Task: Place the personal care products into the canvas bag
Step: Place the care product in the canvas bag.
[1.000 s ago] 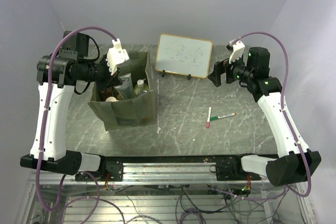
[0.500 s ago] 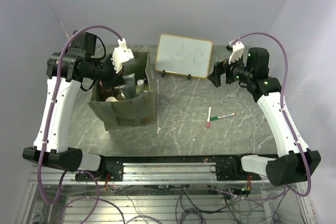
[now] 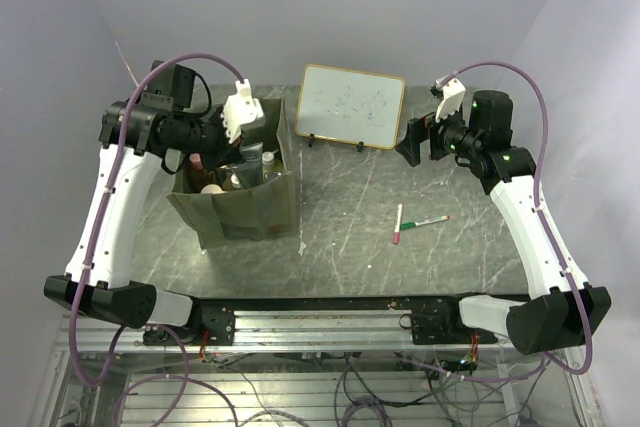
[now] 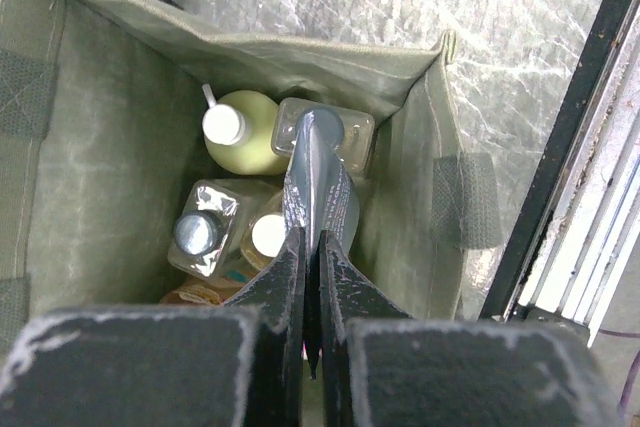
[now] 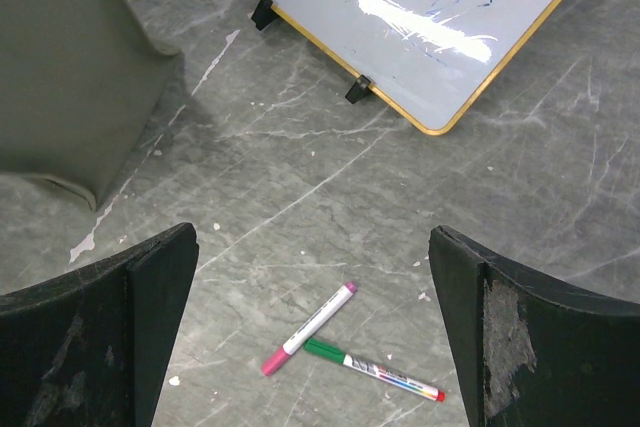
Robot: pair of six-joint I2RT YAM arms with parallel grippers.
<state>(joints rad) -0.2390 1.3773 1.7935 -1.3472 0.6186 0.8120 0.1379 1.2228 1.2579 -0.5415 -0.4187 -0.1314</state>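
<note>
The olive canvas bag (image 3: 240, 209) stands open at the table's left. My left gripper (image 4: 311, 247) hangs over its mouth, shut on the flat crimped end of a grey tube (image 4: 320, 187) that dips down into the bag (image 4: 110, 127). Inside lie a yellow-green bottle with a white cap (image 4: 245, 137), a clear dark-capped bottle (image 4: 200, 237), another clear bottle (image 4: 355, 142) under the tube and a white-capped one (image 4: 268, 235). My right gripper (image 5: 312, 237) is open and empty, held high at the right (image 3: 412, 142).
A wood-framed whiteboard (image 3: 351, 105) stands at the back centre, just right of the bag. A pink-capped marker (image 5: 308, 329) and a green marker (image 5: 370, 367) lie crossed on the table under my right gripper. The metal rail (image 4: 560, 147) runs along the near edge.
My left arm has swung right and further over the bag's mouth, carrying the grey tube deeper into it. The right arm has not moved.
</note>
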